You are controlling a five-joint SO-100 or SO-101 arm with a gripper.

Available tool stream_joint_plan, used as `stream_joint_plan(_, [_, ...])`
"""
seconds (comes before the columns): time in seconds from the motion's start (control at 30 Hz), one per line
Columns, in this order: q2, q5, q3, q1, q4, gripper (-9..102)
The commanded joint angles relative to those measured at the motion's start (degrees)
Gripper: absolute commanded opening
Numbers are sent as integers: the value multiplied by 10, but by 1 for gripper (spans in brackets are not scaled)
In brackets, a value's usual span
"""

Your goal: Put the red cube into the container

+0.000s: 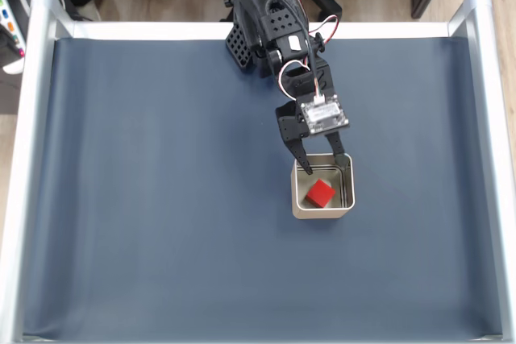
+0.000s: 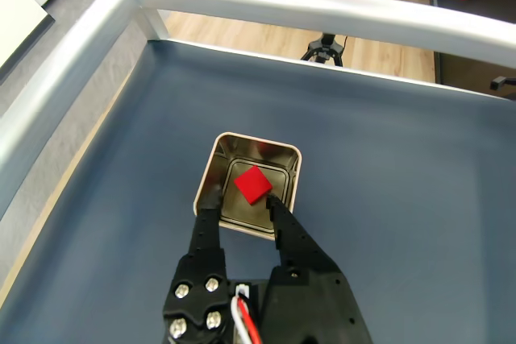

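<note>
The red cube (image 1: 320, 192) is lying loose on the floor of the container (image 1: 295, 199), which is sitting on the blue-covered counter (image 1: 161, 199). The tool (image 1: 323, 162) is hanging over the container's rim, partly open, gripping nothing.

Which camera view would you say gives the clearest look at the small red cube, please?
The wrist view: the small matte red cube lies close and unobstructed on the floor of the square silvery metal tin, framed by the open end effector. The fixed view shows the cube from above, smaller, with the end effector over the tin's rim.
</note>
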Motion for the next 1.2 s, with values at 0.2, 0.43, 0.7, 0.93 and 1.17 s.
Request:
stream_joint_plan(0.2, [73,-21,-4,39,-11,0])
stream_joint_plan(0.43, [159,-57,34,122,-13,0])
stream_joint_plan(0.7, [304,-73,134,192,-1,0])
stream_joint_plan(0.93, [387,-48,222,209,5,0])
stream_joint_plan(1.17, [427,-18,278,199,38,0])
